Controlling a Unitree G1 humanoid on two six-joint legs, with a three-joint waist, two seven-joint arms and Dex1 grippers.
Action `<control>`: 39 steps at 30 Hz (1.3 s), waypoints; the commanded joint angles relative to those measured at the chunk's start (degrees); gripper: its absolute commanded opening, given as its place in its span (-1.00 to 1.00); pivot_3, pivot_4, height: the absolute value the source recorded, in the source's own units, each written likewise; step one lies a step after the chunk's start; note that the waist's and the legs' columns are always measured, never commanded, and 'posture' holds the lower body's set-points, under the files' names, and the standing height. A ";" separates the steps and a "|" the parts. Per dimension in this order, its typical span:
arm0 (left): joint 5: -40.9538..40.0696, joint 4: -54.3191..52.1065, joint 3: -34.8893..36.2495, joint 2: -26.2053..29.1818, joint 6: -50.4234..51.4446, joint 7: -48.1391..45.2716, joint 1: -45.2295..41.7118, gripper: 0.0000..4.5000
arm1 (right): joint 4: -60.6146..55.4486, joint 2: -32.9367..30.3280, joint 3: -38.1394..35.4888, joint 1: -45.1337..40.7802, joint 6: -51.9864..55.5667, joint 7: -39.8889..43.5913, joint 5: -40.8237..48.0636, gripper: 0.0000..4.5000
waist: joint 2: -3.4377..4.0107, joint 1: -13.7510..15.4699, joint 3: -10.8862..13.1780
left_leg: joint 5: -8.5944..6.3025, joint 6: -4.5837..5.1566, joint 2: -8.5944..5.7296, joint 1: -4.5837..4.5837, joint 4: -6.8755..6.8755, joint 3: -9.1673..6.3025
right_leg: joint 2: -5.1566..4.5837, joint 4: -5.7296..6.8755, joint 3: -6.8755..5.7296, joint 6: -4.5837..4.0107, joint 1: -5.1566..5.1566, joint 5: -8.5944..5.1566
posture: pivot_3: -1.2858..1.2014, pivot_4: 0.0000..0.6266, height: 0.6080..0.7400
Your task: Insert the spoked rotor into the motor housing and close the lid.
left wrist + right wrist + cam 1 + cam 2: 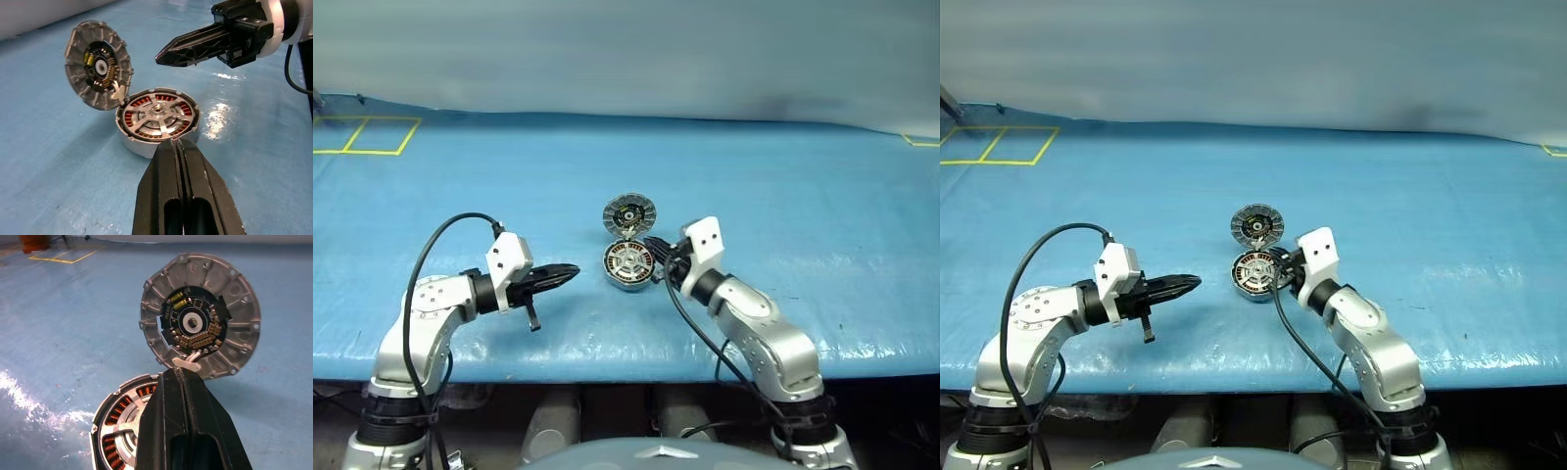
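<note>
The left gripper (570, 273) is fully closed and holds nothing, at nine o'clock from the motor housing (628, 265). The left wrist view shows the spoked rotor (157, 115) seated inside. The lid (627, 213) stands open at twelve o'clock. The right gripper (651, 245), closed and empty, points at the housing from three o'clock.
</note>
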 commanded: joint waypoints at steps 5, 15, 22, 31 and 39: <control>-0.72 9.70 1.71 -0.33 -7.18 5.36 -3.29 -0.98 | 6.74 2.20 2.96 -3.26 -1.07 -0.15 -2.76 -1.00 | 0.01 -0.14 0.01 | 0.00 0.00 -0.01 -0.03 -0.04 0.03 | 0.00 -0.03 0.01 0.00 -0.05 0.01 | 0.03 -0.52 1.00; -1.11 26.18 -0.96 -1.15 -16.75 4.11 -16.27 -0.98 | 9.39 2.75 4.47 -1.84 -1.81 1.67 -3.67 -1.00 | -0.03 -0.72 -0.06 | 0.01 0.00 0.00 0.07 -0.06 0.03 | 0.03 0.00 -0.01 0.01 0.04 0.02 | 0.03 -0.52 1.00; -2.81 43.55 -3.33 -2.12 -16.85 -4.72 -30.50 -0.98 | -0.34 0.43 2.87 1.74 -2.00 5.15 -0.45 -1.00 | -0.03 -0.92 -0.05 | 0.01 0.00 -0.02 -0.05 -0.07 0.00 | 0.05 -0.04 -0.03 0.11 -0.04 0.07 | 0.03 -0.52 1.00; 7.33 70.31 -7.97 -3.93 -32.61 -3.95 -46.95 -0.98 | -11.78 -4.17 1.30 12.90 -1.52 5.82 2.17 -1.00 | -0.10 -0.80 -0.01 | 0.01 0.00 -0.03 -0.09 -0.08 -0.02 | 0.05 -0.09 -0.05 0.36 -0.04 0.21 | 0.03 -0.52 1.00; 11.65 83.42 -9.06 -8.68 -38.91 -4.93 -57.26 -0.98 | -13.36 -3.44 2.10 19.63 -3.86 4.97 2.54 -1.00 | -0.19 -0.77 0.04 | 0.01 0.00 -0.06 -0.19 -0.05 -0.02 | 0.01 -0.18 -0.05 0.49 -0.05 0.27 | 0.03 -0.52 1.00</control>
